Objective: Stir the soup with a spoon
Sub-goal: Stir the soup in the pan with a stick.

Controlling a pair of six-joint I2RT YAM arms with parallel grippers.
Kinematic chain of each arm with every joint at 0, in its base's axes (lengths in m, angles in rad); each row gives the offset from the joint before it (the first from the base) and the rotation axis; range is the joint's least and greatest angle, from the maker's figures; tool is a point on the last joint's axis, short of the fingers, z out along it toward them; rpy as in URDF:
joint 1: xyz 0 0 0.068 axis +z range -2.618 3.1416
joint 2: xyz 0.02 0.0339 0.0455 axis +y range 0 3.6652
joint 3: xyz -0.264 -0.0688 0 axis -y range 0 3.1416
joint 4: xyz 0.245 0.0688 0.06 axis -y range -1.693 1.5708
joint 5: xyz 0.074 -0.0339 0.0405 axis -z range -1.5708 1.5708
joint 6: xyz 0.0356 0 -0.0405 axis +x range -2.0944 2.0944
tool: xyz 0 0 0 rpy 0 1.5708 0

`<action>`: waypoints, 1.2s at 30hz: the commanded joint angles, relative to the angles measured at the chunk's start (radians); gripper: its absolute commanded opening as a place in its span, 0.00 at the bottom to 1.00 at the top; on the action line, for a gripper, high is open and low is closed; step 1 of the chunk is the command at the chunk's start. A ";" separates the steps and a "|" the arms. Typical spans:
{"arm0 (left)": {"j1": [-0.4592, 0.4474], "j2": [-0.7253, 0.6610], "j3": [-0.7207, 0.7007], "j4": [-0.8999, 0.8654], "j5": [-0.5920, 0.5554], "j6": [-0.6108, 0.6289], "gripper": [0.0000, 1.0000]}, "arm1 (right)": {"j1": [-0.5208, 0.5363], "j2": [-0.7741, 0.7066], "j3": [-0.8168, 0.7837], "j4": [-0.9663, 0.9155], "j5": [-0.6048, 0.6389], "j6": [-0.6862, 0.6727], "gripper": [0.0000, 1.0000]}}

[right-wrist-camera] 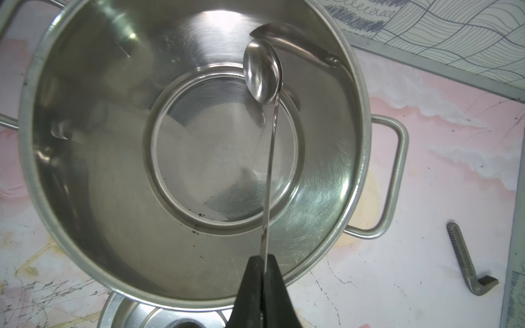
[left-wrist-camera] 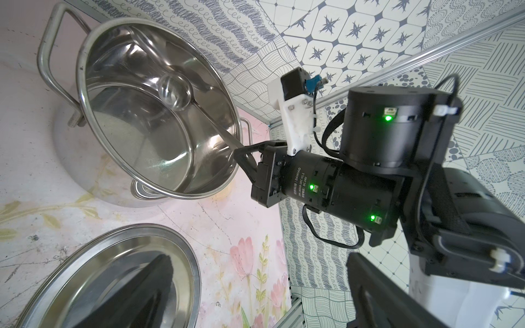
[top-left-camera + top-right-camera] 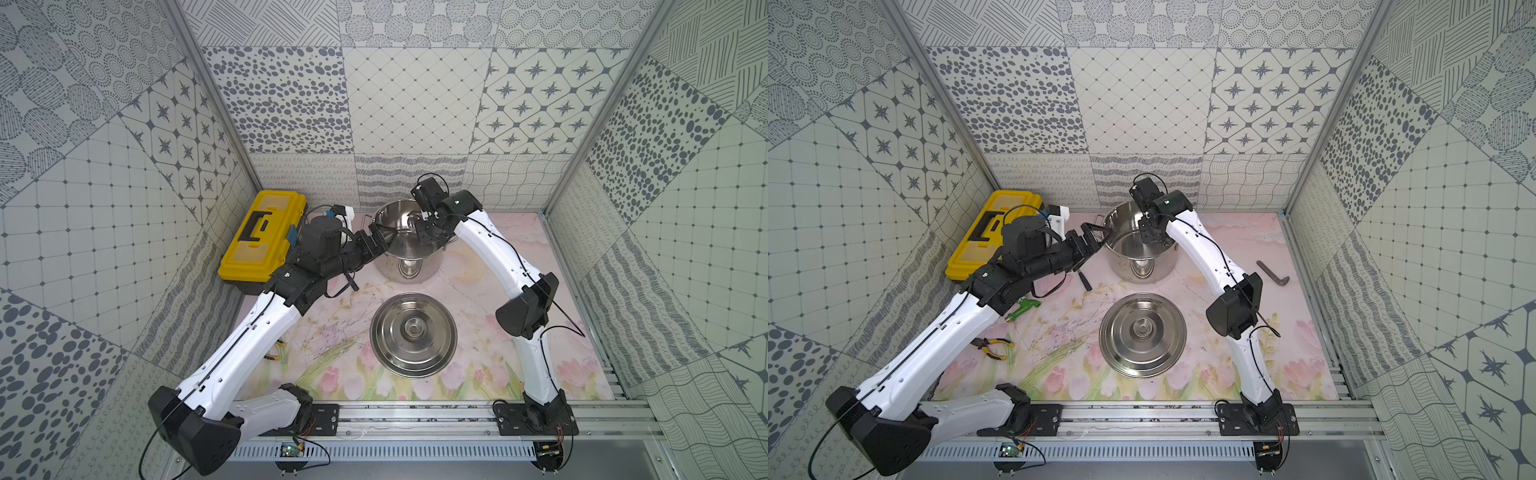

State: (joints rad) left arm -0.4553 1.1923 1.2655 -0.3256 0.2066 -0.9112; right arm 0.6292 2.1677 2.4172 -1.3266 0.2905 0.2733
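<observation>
The soup is the bare, dry inside (image 1: 227,147) of a shiny steel stockpot (image 3: 415,266) (image 3: 1144,266) at the back of the mat; no liquid shows. My right gripper (image 1: 264,259) (image 3: 423,236) hangs over the pot's right side, shut on the thin handle of the steel spoon (image 1: 270,170). The spoon's small round bowl (image 2: 174,92) is down inside the pot, near the wall. Just left of the pot's rim my left gripper (image 3: 378,241) (image 2: 258,258) stands open, with nothing between its fingers.
The flat steel lid (image 3: 413,334) (image 3: 1142,334) lies knob-up in front of the pot. A yellow toolbox (image 3: 262,237) sits back left. On the mat lie a grey hex key (image 3: 1273,274), pliers (image 3: 992,347), a green tool (image 3: 1023,309) and a black-handled tool (image 3: 1084,280).
</observation>
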 commanded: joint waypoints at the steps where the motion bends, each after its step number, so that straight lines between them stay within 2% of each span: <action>1: 0.005 0.006 0.004 0.031 0.010 0.029 0.99 | -0.001 -0.085 -0.067 0.028 0.032 -0.030 0.00; 9: 0.009 0.016 0.002 0.042 0.021 0.023 1.00 | 0.002 -0.267 -0.369 0.134 -0.038 0.005 0.00; 13: 0.007 0.022 0.006 0.046 0.026 0.019 0.99 | 0.018 -0.316 -0.461 0.178 -0.087 0.049 0.00; 16: 0.008 0.025 0.007 0.049 0.027 0.016 1.00 | 0.045 -0.312 -0.469 0.200 -0.118 0.075 0.00; 23: 0.007 0.029 0.010 0.051 0.028 0.009 0.99 | 0.104 -0.205 -0.334 0.213 -0.140 0.104 0.00; 33: 0.007 0.010 -0.018 0.061 0.008 -0.004 1.00 | 0.080 -0.021 -0.015 0.108 -0.078 0.087 0.00; 36: 0.008 0.010 -0.018 0.062 0.005 0.000 0.99 | 0.061 -0.002 0.025 0.102 -0.073 0.077 0.00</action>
State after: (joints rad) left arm -0.4519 1.2121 1.2514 -0.3180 0.2142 -0.9150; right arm 0.7097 2.1498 2.3928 -1.2175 0.1879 0.3588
